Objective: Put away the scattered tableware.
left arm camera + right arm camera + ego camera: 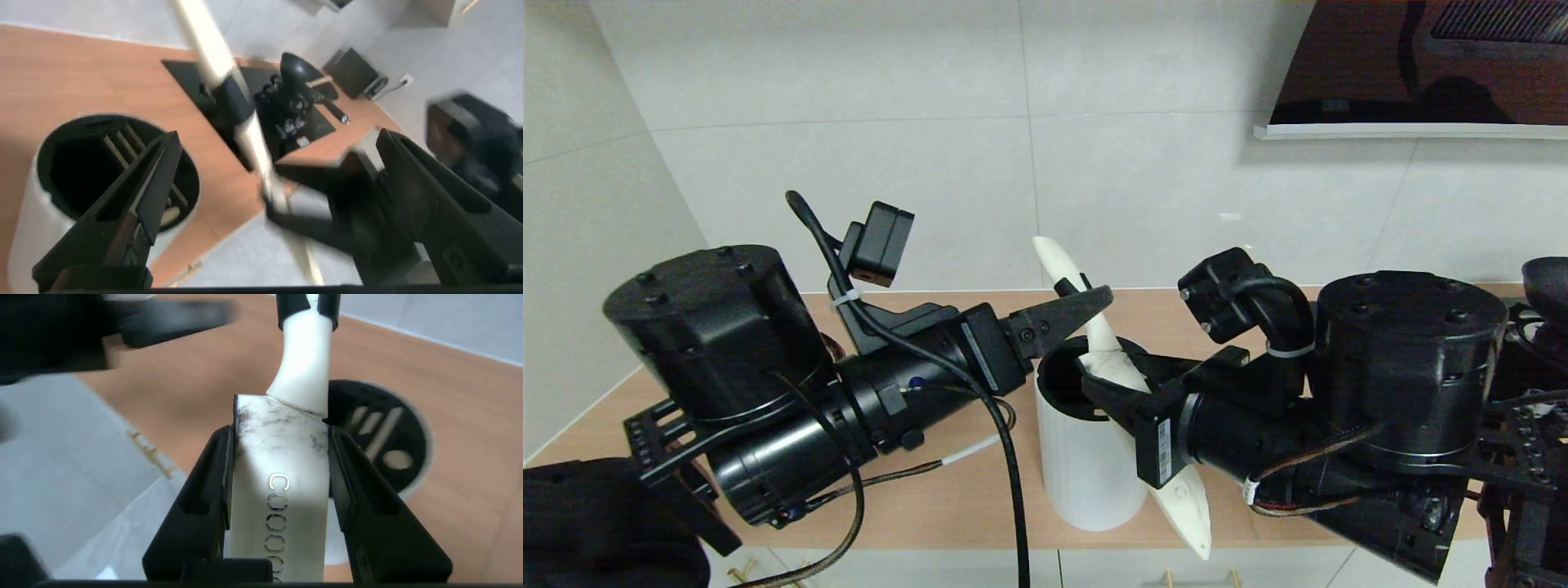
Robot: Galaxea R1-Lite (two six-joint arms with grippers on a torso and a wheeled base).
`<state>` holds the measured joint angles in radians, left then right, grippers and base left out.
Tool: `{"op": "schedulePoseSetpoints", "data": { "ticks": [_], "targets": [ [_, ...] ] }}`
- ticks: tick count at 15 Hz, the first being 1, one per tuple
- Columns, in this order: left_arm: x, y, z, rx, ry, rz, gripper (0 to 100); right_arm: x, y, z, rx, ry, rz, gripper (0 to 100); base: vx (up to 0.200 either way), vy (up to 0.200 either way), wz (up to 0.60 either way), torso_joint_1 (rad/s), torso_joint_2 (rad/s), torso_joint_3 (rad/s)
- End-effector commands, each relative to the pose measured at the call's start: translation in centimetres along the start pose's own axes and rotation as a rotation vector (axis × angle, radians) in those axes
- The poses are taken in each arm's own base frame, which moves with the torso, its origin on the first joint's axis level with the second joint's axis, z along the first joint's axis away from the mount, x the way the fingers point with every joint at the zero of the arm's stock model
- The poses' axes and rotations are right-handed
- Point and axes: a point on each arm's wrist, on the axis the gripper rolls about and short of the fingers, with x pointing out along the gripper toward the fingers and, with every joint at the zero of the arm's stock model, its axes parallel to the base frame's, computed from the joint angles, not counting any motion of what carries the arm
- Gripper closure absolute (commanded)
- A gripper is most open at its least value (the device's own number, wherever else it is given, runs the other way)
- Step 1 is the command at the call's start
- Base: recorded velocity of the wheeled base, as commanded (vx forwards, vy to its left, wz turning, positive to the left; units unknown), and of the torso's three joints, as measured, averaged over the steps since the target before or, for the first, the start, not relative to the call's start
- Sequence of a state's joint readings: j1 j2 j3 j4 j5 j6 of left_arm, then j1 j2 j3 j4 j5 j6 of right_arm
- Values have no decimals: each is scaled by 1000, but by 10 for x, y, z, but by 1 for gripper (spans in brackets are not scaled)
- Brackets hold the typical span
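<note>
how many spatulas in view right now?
1. The white spatula is clamped in the right gripper, tilted, close by the mouth of the white holder. The holder's dark inside could hide another.

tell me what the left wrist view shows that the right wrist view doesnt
Left wrist only: the open left pincer with the white slotted spatula handle between its fingers, and the white outer wall of the utensil holder.
Right wrist only: the spatula's broad, scuffed blade clamped in the right pincer.
Both: the spatula's handle, the chopsticks in the holder's dark mouth, and the wooden counter.
</note>
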<state>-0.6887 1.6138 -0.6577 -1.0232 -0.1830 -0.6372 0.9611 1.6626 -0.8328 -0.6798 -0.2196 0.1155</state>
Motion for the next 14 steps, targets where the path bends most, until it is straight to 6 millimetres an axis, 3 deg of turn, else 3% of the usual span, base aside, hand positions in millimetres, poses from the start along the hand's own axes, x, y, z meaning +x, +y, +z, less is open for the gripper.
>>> {"op": "schedulePoseSetpoints", "data": {
  "ticks": [1, 14],
  "targets": [
    [5, 3, -8, -6, 26, 7, 0, 4, 3, -5, -4, 17, 7, 100, 0, 0, 0, 0, 0, 0],
    [8, 5, -7, -51, 25, 12, 0, -2, 16, -7, 15, -34, 43, 100, 0, 0, 0, 0, 0, 0]
  ]
}}
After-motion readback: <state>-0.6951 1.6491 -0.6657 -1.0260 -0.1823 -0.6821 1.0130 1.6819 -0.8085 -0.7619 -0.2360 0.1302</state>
